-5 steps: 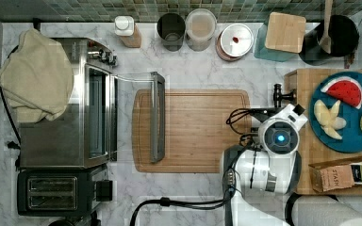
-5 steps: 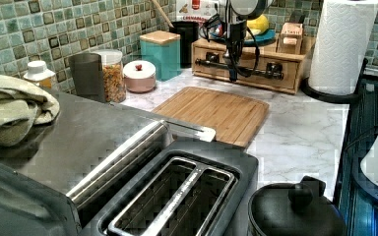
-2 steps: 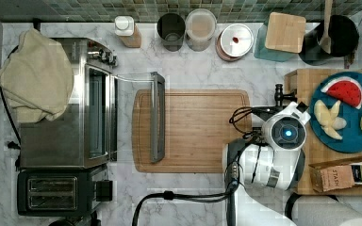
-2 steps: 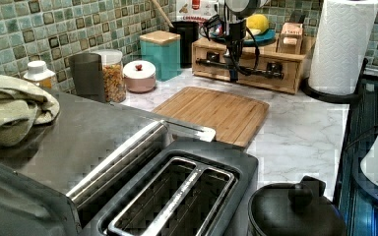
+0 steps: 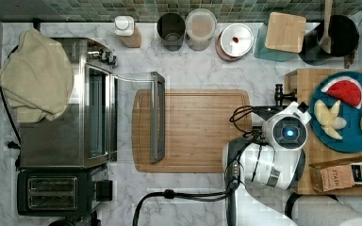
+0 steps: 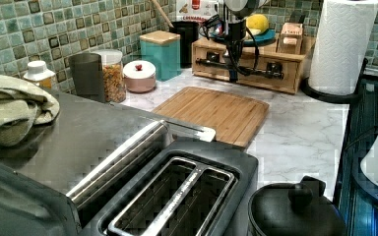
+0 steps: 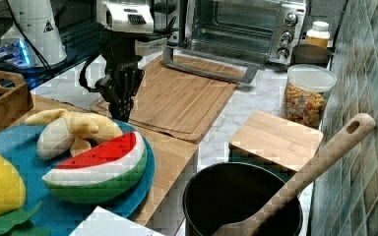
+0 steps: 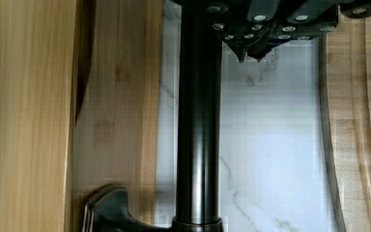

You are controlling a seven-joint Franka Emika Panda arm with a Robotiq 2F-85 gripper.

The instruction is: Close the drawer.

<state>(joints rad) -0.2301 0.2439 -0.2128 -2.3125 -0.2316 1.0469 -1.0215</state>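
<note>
You had the black claw [image 8: 253, 50] clenched, its two fingertips [image 8: 245, 48] pressed together with nothing between them, hanging tip-down just beside the long black bar handle [image 8: 198, 121] and not around it. Below it lay the white marble counter [image 8: 270, 145], in the strip between the handle and the flat bamboo cutting board [image 5: 198, 129]. The light-wood drawer [image 6: 246, 78] sat just past the board's short edge, on the side away from the steel toaster oven [image 5: 66, 117]. Its front looked pushed in about level with the wooden box [image 5: 306, 80] that housed it; I could not tell whether it was fully home. Beyond, on the box, lay a blue plate [image 5: 353, 141].
</note>
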